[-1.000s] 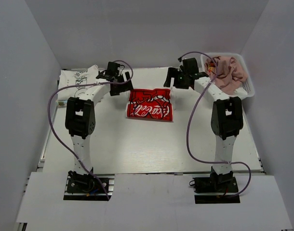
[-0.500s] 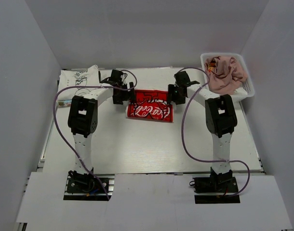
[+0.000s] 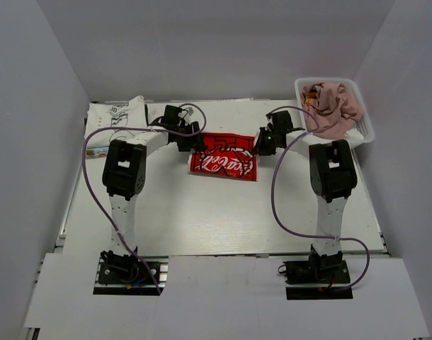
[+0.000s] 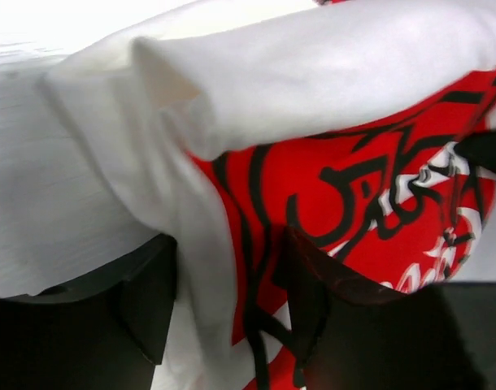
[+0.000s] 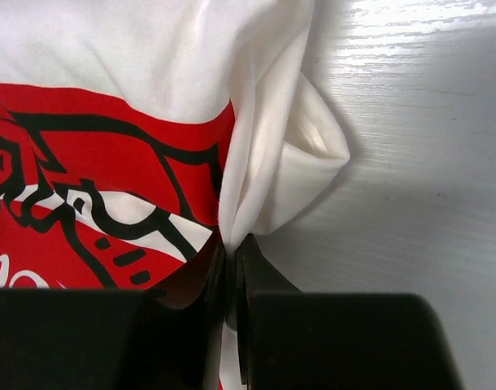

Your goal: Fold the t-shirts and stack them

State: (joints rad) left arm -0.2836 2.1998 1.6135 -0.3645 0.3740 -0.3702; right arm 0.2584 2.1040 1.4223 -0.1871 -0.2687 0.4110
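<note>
White counter | Coca-Cola tee part-folded | right pincer clamped on it, left pincer spread astride edge | pink tee in basket, unstacked

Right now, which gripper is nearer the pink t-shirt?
Right. The right gripper holds the Coca-Cola t-shirt on the side toward the pink t-shirt; the left gripper sits opposite.

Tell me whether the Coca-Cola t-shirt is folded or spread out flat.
Folded. The Coca-Cola t-shirt shows from above as a compact rectangle with only part of its print visible, and both wrist views show doubled-over layers at its edges.
</note>
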